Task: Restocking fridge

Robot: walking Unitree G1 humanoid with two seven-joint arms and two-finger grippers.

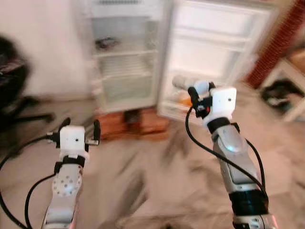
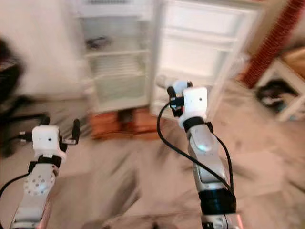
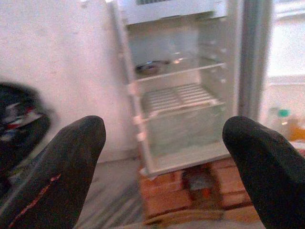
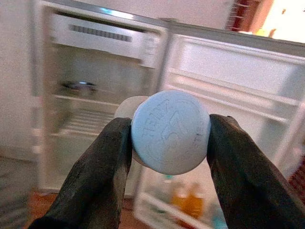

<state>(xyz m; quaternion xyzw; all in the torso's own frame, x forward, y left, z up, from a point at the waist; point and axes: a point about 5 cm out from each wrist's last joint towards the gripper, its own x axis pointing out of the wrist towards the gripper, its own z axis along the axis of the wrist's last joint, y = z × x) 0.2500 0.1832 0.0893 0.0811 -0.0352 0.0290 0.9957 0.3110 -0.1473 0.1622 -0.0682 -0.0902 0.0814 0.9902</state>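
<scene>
Right gripper (image 4: 169,138) jaws around bottle (image 4: 170,131), before open fridge (image 1: 125,57).

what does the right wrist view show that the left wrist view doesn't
Right wrist view: the right gripper shut on a bottle, seen pale blue cap-first, with the inside of the open door behind it.

Left wrist view: the left gripper open and holding nothing, the reddish bricks under the fridge, and a dark blurred shape by the wall.

Both: the open fridge, its wire shelf, a dark item on the upper shelf, and bottles low in the door.
</scene>
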